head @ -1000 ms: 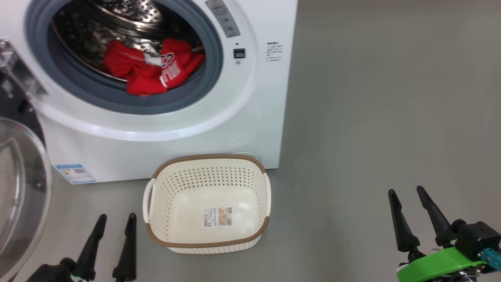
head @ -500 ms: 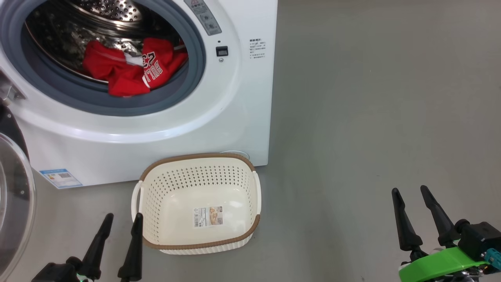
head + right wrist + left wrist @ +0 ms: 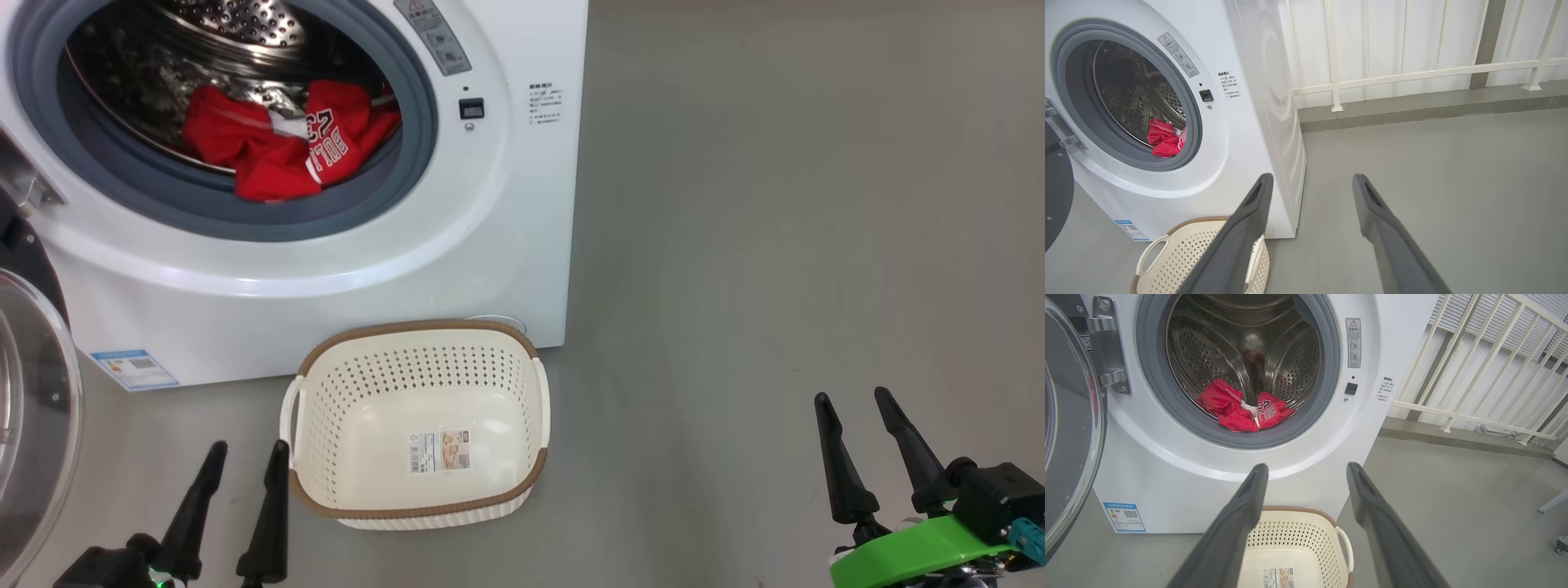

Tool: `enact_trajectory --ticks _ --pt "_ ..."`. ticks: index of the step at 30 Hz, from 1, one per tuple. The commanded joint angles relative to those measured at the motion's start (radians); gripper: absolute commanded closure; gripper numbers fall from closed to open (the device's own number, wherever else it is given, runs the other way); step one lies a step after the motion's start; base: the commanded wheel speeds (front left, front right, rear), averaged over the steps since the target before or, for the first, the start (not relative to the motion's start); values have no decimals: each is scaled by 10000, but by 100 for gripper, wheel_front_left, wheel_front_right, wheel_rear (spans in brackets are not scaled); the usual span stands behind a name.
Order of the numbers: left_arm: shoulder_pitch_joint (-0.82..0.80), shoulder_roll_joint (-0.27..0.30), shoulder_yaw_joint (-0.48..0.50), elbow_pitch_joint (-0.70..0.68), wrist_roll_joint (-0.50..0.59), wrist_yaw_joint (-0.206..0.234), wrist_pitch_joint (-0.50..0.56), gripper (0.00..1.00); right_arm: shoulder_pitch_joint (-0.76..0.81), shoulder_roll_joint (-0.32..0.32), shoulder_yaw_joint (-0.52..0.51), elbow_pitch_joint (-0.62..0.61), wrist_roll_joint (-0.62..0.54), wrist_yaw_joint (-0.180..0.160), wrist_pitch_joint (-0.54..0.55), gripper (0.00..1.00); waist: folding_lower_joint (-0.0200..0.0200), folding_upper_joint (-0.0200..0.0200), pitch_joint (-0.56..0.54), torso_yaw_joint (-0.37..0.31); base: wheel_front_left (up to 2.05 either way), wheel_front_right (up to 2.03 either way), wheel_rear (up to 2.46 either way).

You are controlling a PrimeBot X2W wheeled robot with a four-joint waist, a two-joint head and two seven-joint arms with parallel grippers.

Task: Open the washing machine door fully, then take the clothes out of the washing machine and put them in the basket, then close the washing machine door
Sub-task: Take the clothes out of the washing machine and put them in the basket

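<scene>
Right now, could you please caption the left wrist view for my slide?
Open left gripper faces red clothes in the washing machine, basket below.

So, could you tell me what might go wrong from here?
The clothes lie bunched, so one pinch may leave a piece behind. The open washing machine door stands beside the left gripper, so a swing could knock it. The basket sits near that gripper and might get nudged.
</scene>
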Motion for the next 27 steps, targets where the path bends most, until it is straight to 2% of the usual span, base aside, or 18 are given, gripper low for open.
enact_trajectory --ticks 1,7,17,27 --pt "-361 261 344 -287 -33 15 -51 0 -104 -96 255 -272 -94 4 -92 0 0 0 38 12 23 -28 6" --pt "-468 350 316 -335 -186 15 -51 0 -214 -62 287 -272 -126 4 -92 0 0 0 146 29 71 -76 5" --pt "-601 396 326 -308 -267 15 -51 0 -271 -16 353 -265 -155 4 -92 0 0 0 241 96 139 -144 6" --pt "-647 131 565 -106 271 15 -51 0 -334 -3 354 -294 -114 4 -92 0 0 0 306 129 80 -81 1"
